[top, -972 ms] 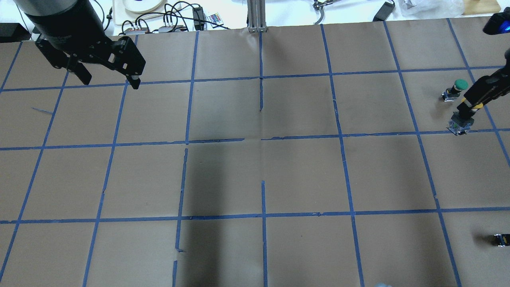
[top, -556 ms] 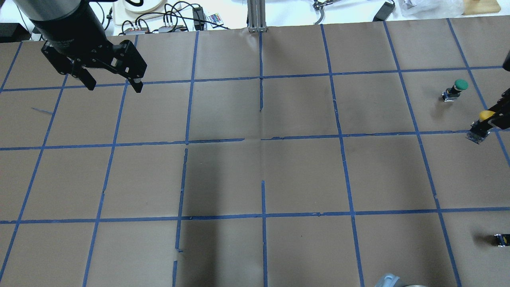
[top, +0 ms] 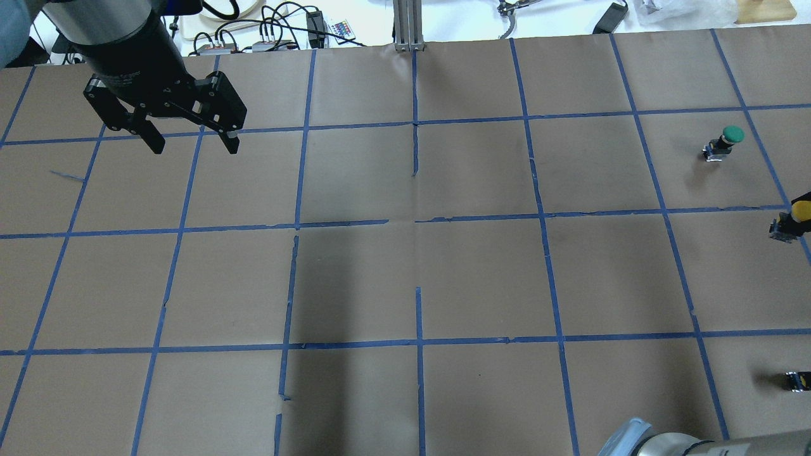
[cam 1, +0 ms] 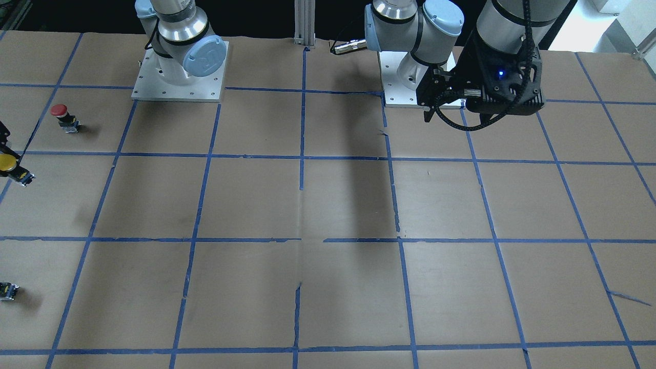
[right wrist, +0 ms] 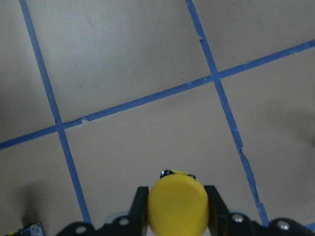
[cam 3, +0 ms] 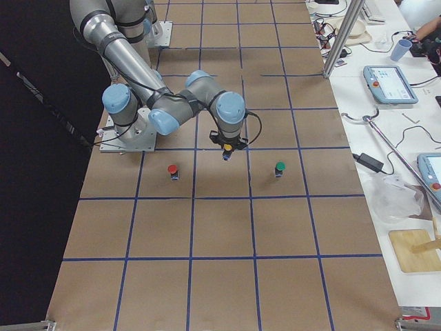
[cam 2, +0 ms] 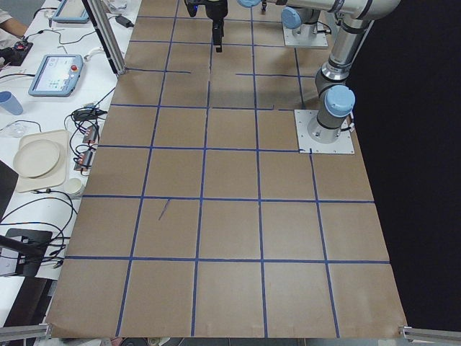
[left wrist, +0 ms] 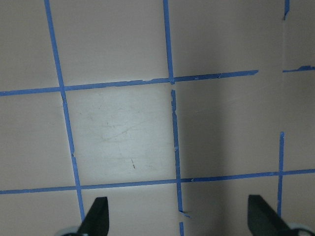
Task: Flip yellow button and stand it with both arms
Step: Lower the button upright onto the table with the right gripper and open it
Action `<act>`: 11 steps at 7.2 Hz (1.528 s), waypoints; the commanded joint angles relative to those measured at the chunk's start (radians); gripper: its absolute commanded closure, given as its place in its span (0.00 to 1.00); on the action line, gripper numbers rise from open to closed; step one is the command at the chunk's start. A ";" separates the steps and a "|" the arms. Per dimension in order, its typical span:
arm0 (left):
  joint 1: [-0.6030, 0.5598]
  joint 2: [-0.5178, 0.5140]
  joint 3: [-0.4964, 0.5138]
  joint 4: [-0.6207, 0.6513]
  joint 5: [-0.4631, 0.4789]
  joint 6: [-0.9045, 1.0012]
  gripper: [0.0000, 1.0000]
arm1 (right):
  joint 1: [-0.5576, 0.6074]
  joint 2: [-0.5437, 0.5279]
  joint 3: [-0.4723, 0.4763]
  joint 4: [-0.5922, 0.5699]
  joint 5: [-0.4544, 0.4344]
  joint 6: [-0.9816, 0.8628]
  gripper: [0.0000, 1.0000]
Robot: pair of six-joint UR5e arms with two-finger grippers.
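Note:
The yellow button (right wrist: 178, 209) sits between my right gripper's (right wrist: 177, 196) fingers, yellow cap towards the wrist camera and body pointing down. It is held above the brown paper. It shows at the right edge of the overhead view (top: 799, 212), at the left edge of the front view (cam 1: 7, 163), and in the right side view (cam 3: 226, 153). My left gripper (top: 194, 149) is open and empty, far off over the far-left squares. Its two fingertips (left wrist: 96, 216) stand wide apart over bare paper.
A green-capped button (top: 728, 139) stands upright beyond the yellow one. A red-capped button (cam 1: 62, 115) stands on the robot's side of it. Its cap is out of view at the overhead view's right edge. Blue tape lines grid the brown paper (top: 481, 278).
My right gripper has carried the yellow button rightward, to the overhead view's right edge. My left gripper has come down slightly, and stays open.

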 commanded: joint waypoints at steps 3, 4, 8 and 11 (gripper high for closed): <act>-0.003 -0.004 0.005 0.003 -0.002 -0.007 0.01 | -0.026 0.110 0.001 -0.008 0.018 -0.184 0.91; -0.003 -0.004 0.005 0.011 -0.002 -0.002 0.01 | -0.026 0.119 -0.005 -0.005 0.013 -0.184 0.91; -0.003 -0.005 0.007 0.013 -0.002 -0.001 0.00 | -0.026 0.168 -0.004 -0.005 0.012 -0.207 0.84; -0.003 -0.004 0.008 0.013 0.000 0.002 0.00 | -0.026 0.184 -0.007 -0.009 0.012 -0.207 0.68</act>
